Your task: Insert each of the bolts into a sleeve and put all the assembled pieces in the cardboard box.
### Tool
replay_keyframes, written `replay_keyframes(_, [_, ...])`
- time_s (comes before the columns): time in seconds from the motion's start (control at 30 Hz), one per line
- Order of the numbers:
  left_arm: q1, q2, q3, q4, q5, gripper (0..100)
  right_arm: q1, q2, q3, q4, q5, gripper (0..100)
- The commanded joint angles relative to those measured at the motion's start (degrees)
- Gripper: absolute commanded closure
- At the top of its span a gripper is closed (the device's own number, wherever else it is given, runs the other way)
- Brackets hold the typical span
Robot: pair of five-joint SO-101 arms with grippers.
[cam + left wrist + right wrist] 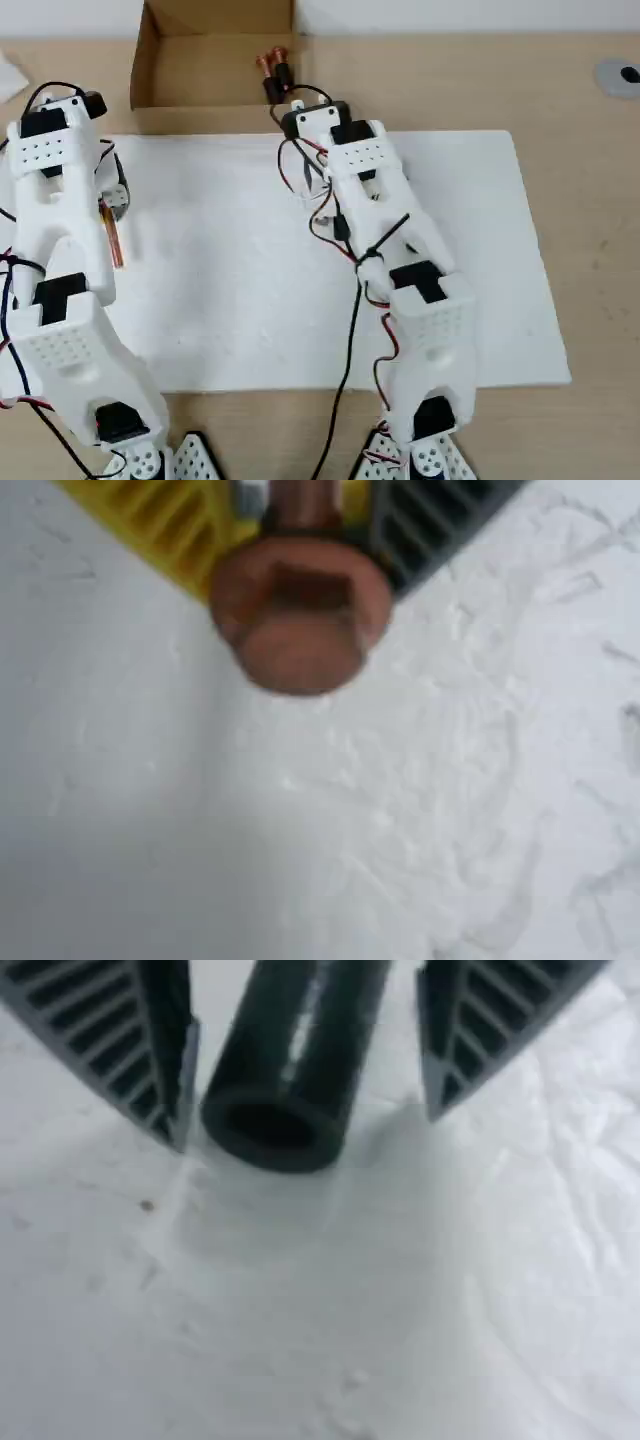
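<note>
Left white plastic arm [60, 250], right white plastic arm [365, 155]: boxy shells, dot-grid perforations, black servo blocks [420, 280] at joints. Red and black cables [352, 300] trail toward 6 o'clock. Left: yellow ribbed finger [160, 530], dark grey ribbed finger [440, 520]. Right: dark grey ribbed fingers [110, 1030].

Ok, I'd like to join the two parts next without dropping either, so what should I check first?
1. Copper bolt clamped in left gripper: ok.
2. Black sleeve sits inside right gripper: ok.
3. Right gripper closed on sleeve: not ok, a gap shows beside it.
4. Sleeve's near opening clear: ok.
5. Bolt lined up with sleeve: not ok, arms apart.
6. Room in cardboard box: ok.
</note>
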Motion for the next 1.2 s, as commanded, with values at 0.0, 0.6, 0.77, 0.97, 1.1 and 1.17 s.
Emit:
replay_keyframes(0.0, [0.4, -4.0, -0.4, -0.4, -0.4, 99, -1.0, 1.6, -2.0, 5.2, 0.2, 81.4])
replay_keyframes(0.6, [0.4, -3.8, -0.3, -1.5, -0.4, 99, -1.5, 2.1, -6.7, 7.0, 0.4, 81.4])
replay_keyframes(0.77, [0.4, -3.8, -0.3, -1.5, -0.4, 99, -1.4, 4.6, -6.8, 7.5, 0.4, 81.5])
replay_keyframes(0.97, [0.4, -3.9, -0.3, -1.5, -0.4, 99, -1.4, 7.2, -7.4, 7.0, 0.4, 86.3])
replay_keyframes(1.1, [0.4, -3.9, -0.3, -1.5, -0.4, 99, -1.4, 7.2, -8.7, 6.7, 0.5, 97.1])
replay_keyframes(1.17, [0.4, -4.0, -0.3, -1.5, -0.4, 99, -1.4, 7.2, -9.4, 6.9, 0.5, 98.6])
